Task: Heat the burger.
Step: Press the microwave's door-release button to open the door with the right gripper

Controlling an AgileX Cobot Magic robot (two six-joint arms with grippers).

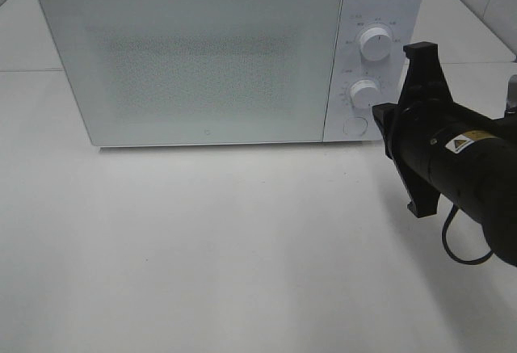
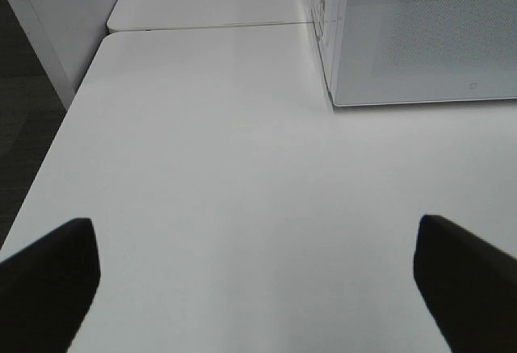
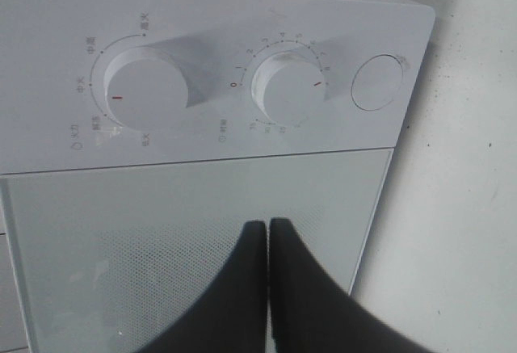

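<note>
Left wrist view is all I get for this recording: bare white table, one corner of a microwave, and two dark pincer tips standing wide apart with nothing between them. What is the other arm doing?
Observer: The right pincer is shut, with its fingers pressed together on nothing. It points at the front of the microwave, close to the control panel.
Operator: Is the microwave open or closed?
Observer: Closed. The high camera shows the whole door flush with the front, and nothing can be made out through its speckled glass.
</note>
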